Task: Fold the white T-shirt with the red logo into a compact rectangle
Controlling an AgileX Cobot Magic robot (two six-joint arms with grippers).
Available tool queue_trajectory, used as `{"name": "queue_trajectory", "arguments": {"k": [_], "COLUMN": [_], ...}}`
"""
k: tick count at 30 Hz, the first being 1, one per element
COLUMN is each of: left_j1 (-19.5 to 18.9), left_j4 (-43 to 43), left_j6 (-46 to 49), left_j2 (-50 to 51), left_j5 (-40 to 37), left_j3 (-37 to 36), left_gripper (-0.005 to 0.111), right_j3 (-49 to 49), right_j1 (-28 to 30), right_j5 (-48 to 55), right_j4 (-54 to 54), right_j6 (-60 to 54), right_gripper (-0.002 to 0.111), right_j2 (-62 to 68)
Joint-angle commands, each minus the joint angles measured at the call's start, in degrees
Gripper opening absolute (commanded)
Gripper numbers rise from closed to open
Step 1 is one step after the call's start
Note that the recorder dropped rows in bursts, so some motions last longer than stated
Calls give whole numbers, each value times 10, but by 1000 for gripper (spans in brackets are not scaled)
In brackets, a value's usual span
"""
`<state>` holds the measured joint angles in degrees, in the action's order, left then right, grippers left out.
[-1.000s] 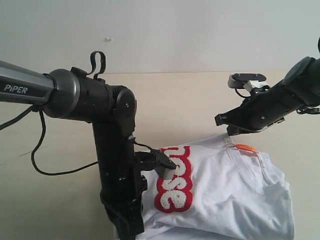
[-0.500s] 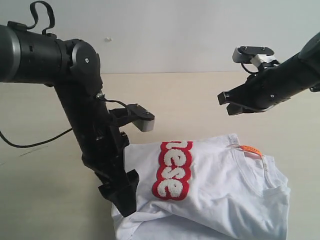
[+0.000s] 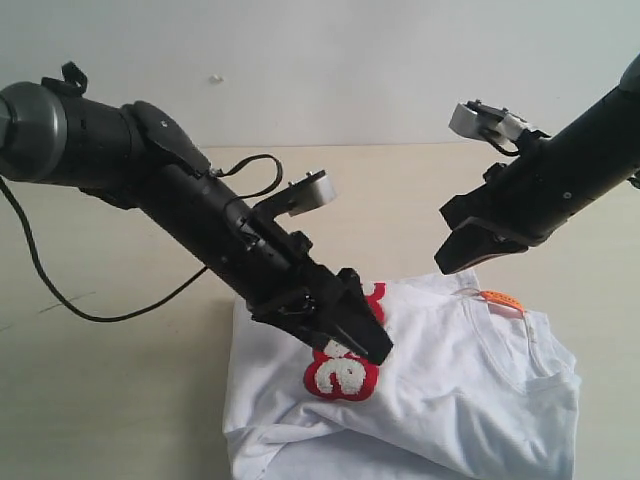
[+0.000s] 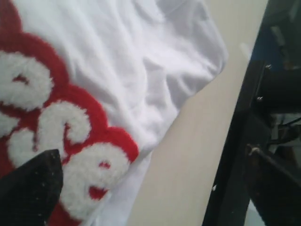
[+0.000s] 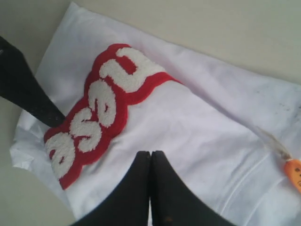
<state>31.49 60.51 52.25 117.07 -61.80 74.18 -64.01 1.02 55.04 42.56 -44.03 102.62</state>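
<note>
Beige table [image 3: 100, 400] fills the lower part of the exterior view, plain pale wall [image 3: 330, 60] behind it. White T-shirt [image 3: 470, 390] lies on the table at lower centre-right, bunched into a rough multi-layer fold. The edges are uneven, a loose layer sticks out along the near edge, and the ribbed collar points to the right side. Left arm [image 3: 180, 200] comes in from the upper left and slants down across the shirt's left part. Right arm [image 3: 570, 170] comes in from the upper right and stops above the shirt's far edge. Red logo [image 3: 345, 378] runs as one strip on the left half of the shirt, white fuzzy letters with a red outline. Its middle is hidden behind the left arm in the exterior view, while the right wrist view shows most of the strip. Left gripper [image 3: 365, 335] is low over the logo. Its jaws are released: both fingers show, wide apart at the left and right edges of the left wrist view, with no cloth gripped between them. Can't tell whether it touches the fabric. Right gripper [image 3: 455, 262] is clenched, fingers pressed together with nothing between them, hanging clear above the shirt near the collar. Black cable [image 3: 60, 300] droops from the left arm to the table. Orange neck tag [image 3: 498, 298] sits at the collar, just right of the right gripper.
</note>
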Motion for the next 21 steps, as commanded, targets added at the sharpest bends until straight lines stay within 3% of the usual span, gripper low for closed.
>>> {"name": "queue_trajectory", "arguments": {"k": [1,6,12,21], "left_j1": [15,30,30,-53], "left_j4": [109,105,130,141], "left_j6": [73,73,72,73], "left_j2": [21,53,96,50], "left_j5": [-9,55,62,-44], "left_j3": [0,0,0,0], "left_gripper": [102,102,102,102], "right_j3": [-4,-4,-4,-4], "right_j1": [3,3,3,3], "right_j5": [14,15,15,41], "right_j4": [3,3,3,40], "right_j6": [-8,-8,-10,-31], "right_gripper": [0,0,0,0], "right_j2": [-5,-5,-5,-5]}}
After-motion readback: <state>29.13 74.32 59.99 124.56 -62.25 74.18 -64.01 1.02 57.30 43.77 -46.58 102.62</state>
